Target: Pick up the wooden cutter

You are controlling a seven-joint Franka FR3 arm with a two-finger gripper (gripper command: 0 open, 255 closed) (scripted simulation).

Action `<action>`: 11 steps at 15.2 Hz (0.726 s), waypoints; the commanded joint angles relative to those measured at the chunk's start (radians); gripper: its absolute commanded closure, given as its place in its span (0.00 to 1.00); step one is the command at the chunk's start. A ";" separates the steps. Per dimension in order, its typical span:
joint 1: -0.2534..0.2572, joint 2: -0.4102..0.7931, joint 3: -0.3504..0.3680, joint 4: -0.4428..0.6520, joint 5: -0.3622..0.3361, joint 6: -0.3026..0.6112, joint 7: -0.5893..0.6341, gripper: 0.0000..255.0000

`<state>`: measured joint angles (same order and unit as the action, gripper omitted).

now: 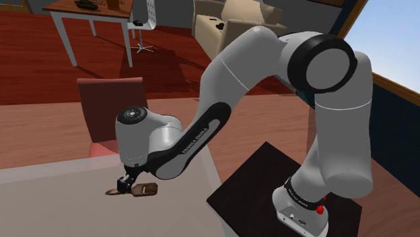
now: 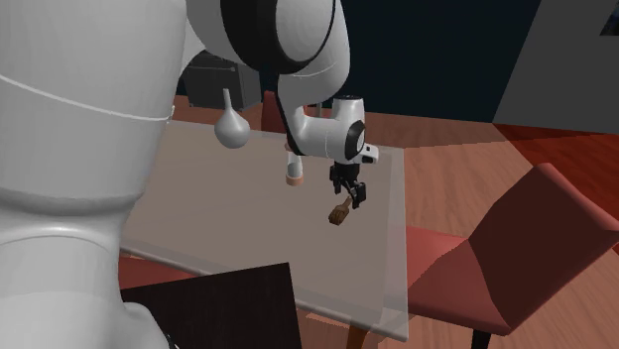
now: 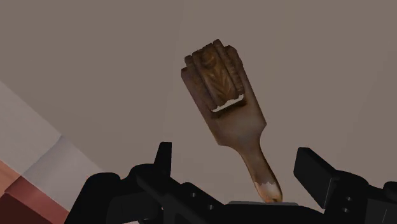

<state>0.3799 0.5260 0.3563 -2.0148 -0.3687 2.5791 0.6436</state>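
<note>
Hovering over the wooden cutter (image 3: 219, 83) with gripper (image 3: 235, 154) jaws spread either side of its skinny handle (image 3: 252, 153), not touching – probably the easiest bit to pinch off the tabletop (image 3: 95, 63).

"FRANKA EMIKA" in white letters along the dark strip of the arm (image 1: 193, 143), lengthwise
</note>
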 commanded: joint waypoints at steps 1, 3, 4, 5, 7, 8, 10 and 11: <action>0.021 0.045 -0.008 0.036 -0.016 0.006 0.006 0.00; 0.029 0.067 -0.019 0.040 -0.027 0.023 0.015 0.00; 0.033 0.078 -0.025 0.043 -0.033 0.031 0.019 0.00; 0.037 0.089 -0.030 0.045 -0.039 0.040 0.023 0.00; 0.045 0.111 -0.041 0.051 -0.050 0.056 0.031 0.00; 0.052 0.129 -0.050 0.057 -0.058 0.069 0.037 0.00; 0.052 0.129 -0.050 0.057 -0.058 0.069 0.037 0.00; 0.052 0.129 -0.049 0.058 -0.057 0.067 0.037 1.00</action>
<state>0.4316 0.6534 0.3077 -1.9574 -0.4252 2.6451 0.6803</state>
